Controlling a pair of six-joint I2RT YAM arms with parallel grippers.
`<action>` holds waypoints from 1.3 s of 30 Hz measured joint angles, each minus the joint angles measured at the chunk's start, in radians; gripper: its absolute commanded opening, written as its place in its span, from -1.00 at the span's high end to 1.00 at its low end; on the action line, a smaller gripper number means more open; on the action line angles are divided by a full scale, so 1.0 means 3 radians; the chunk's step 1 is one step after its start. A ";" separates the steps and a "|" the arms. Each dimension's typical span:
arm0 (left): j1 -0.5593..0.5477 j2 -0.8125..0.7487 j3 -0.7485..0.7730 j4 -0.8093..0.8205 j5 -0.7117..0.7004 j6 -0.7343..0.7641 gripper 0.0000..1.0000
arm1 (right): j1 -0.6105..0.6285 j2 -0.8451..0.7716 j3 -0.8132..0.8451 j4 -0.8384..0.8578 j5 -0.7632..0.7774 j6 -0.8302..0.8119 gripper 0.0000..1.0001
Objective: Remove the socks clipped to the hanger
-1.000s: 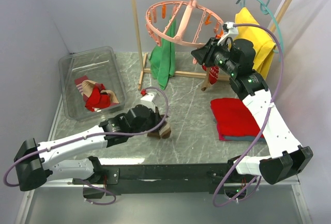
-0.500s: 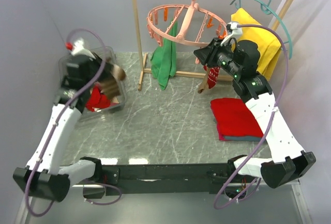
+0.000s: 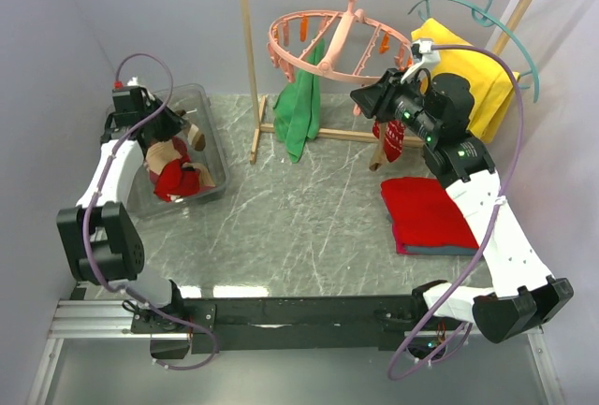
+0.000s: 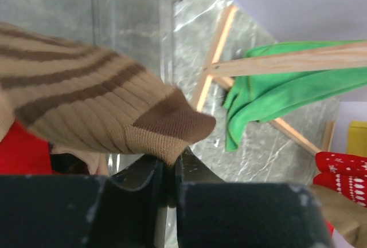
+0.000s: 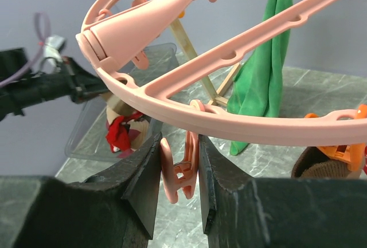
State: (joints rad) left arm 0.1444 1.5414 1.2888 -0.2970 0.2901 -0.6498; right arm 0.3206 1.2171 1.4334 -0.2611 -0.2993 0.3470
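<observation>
Tan-brown and striped, the sock [image 4: 97,110] in the left pincer [image 4: 170,165] has travelled. A second ago that arm lay low over the middle of the counter [image 3: 309,227]; now it reaches over the clear bin [image 3: 213,134], where other socks [image 3: 178,179] already lie. I judge this one is ready to drop, which leaves those on the hanger [image 3: 328,72]. The right arm has barely shifted. From above, a red patterned sock [image 3: 391,138] hangs under the ring beside it, but the grips are hidden. The left wrist view shows the jaws nearly together, nipping the sock's edge. The right wrist view shows the right pincer [image 5: 179,173] closed on a pink peg [image 5: 186,156] at the ring's rim.
</observation>
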 measured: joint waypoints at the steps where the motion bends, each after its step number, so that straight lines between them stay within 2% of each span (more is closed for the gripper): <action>1: 0.0010 0.0069 0.0000 0.0003 0.0011 0.0004 0.64 | 0.0000 0.0003 -0.0004 0.0010 -0.0009 0.0000 0.95; 4: 0.0060 0.0192 -0.0039 0.0023 0.0025 0.0005 0.36 | 0.0000 0.0031 -0.0005 0.0033 -0.0036 0.0001 0.94; 5: 0.0080 0.0214 -0.0064 0.0029 0.0025 0.0008 0.05 | 0.0000 0.0041 -0.0005 0.0039 -0.0042 0.0001 0.94; 8: 0.0135 0.0252 -0.0223 0.0098 0.0000 -0.0020 -0.31 | 0.0000 0.0083 -0.0006 0.0045 -0.0060 0.0001 0.94; 11: 0.0151 0.0244 -0.0413 0.0164 0.0001 -0.0056 -0.56 | 0.0000 0.0106 -0.0006 0.0039 -0.0067 0.0001 0.92; 16: 0.0132 0.0051 -0.0607 0.0174 0.0028 -0.0095 -0.75 | 0.0000 0.0107 -0.0006 0.0028 -0.0064 0.0001 0.92; 20: -0.0045 -0.0567 -0.0654 0.0191 -0.0048 -0.0092 -0.74 | -0.0001 0.0107 -0.0006 0.0006 -0.0065 0.0025 0.90; 23: -0.0395 -0.1085 -0.0710 0.0376 -0.0182 -0.0111 -0.69 | 0.0000 0.0107 0.0000 -0.0015 -0.0070 0.0069 0.88; 28: -0.1347 -0.1769 -0.1328 0.1033 -0.0350 -0.0267 -0.66 | 0.0001 0.0107 0.0056 -0.0106 -0.0047 0.0116 0.86; 34: -0.2216 -0.1541 -0.1930 0.1682 -0.0671 -0.0336 -0.75 | 0.0005 0.0102 0.0163 -0.0231 -0.0029 0.0193 0.85; 39: -0.2899 -0.1086 -0.1974 0.2246 -0.0872 -0.0141 -0.90 | 0.0008 0.0102 0.0182 -0.0256 -0.0080 0.0294 0.84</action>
State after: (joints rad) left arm -0.7254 1.2156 0.6968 0.3767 0.0284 -0.6922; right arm 0.3229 1.2476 1.4879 -0.3378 -0.3233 0.4351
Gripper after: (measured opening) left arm 0.897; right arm 0.353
